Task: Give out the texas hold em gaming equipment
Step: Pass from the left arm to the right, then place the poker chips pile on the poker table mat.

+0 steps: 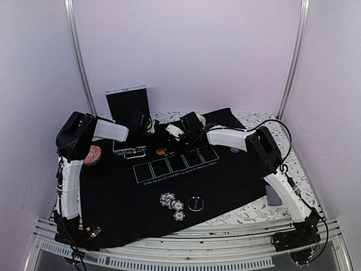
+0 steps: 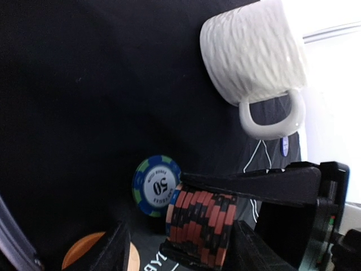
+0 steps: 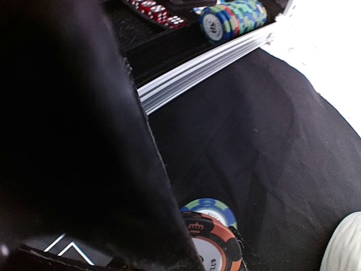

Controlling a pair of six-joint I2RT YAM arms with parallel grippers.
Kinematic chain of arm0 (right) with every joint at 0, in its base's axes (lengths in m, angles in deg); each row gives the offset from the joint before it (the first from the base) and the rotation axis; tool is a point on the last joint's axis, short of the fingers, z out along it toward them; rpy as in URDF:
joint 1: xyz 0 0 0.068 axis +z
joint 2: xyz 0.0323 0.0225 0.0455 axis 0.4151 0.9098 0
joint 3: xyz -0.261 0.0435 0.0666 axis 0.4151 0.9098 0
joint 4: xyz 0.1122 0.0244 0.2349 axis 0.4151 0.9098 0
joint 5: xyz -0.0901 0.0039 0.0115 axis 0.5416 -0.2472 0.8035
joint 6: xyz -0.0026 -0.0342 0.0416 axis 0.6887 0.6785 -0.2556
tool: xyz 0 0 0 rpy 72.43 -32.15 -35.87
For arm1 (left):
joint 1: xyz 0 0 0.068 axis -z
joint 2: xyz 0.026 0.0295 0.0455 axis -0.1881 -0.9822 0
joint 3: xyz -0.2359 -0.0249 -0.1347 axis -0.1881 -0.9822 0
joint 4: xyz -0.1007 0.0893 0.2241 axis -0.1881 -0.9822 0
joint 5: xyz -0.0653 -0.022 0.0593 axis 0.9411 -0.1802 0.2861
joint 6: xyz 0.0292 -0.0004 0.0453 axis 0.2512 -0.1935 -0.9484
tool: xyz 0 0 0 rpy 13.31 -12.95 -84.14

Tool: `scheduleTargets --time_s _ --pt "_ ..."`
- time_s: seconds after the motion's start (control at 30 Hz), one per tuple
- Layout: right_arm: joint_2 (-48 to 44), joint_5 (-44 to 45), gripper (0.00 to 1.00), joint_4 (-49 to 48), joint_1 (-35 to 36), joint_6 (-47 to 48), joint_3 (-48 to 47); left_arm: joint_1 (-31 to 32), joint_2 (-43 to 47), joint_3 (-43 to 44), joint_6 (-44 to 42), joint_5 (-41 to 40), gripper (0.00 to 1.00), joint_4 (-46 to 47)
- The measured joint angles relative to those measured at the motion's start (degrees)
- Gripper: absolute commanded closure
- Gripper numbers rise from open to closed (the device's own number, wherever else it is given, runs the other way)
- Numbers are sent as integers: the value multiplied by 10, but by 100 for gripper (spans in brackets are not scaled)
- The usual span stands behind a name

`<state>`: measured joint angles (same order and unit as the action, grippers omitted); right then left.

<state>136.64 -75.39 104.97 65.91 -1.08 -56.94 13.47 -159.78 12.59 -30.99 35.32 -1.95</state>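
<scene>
Where the two arms meet at the far side of the black mat (image 1: 124, 209), the right end effector (image 2: 186, 217) is clamped on a stack of red-and-black chips (image 2: 200, 226), one finger on each side of it. The left end effector (image 2: 180, 245) has its fingers apart on either side of that stack, with a gap showing on one side. In the right wrist view the stack's end chip bears a crown and the word "CLUB". Flat on the mat just beside the stack lies a blue-and-green chip (image 2: 157, 186) marked "50". The small lettering around the number is too fine to read, but the white line printed under the five card outlines (image 1: 176, 164) speaks of Texas hold'em. A cream mug (image 2: 254, 51) sits on the mat nearby, its inside hidden. Behind, the open case (image 1: 127, 104) holds red dice (image 3: 155, 11) and a roll of blue-and-green chips (image 3: 234, 20) lying on its side. Loose chips (image 1: 172, 203) sit near the mat's front edge, with an orange disc (image 1: 161, 151) and a purple disc (image 1: 234, 150) farther back. Grey-blue cards (image 1: 273, 195) lie on the patterned worktop (image 1: 248, 214) beside the right arm.
</scene>
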Motion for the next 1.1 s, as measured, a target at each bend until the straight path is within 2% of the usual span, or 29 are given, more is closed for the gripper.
scheduleTargets --time_s 0.4,0.63,0.9,1.1 --pt "1 -2 92 27 -12 2 -2 -41 20 -73 83 68 43 139" --pt "1 0 91 31 -12 2 -4 -42 28 -76 80 54 43 138" --pt "26 5 87 43 -10 13 -50 -46 111 -83 42 -1 42 104" --pt "32 6 86 52 -9 24 -64 -49 144 -83 22 -12 42 102"
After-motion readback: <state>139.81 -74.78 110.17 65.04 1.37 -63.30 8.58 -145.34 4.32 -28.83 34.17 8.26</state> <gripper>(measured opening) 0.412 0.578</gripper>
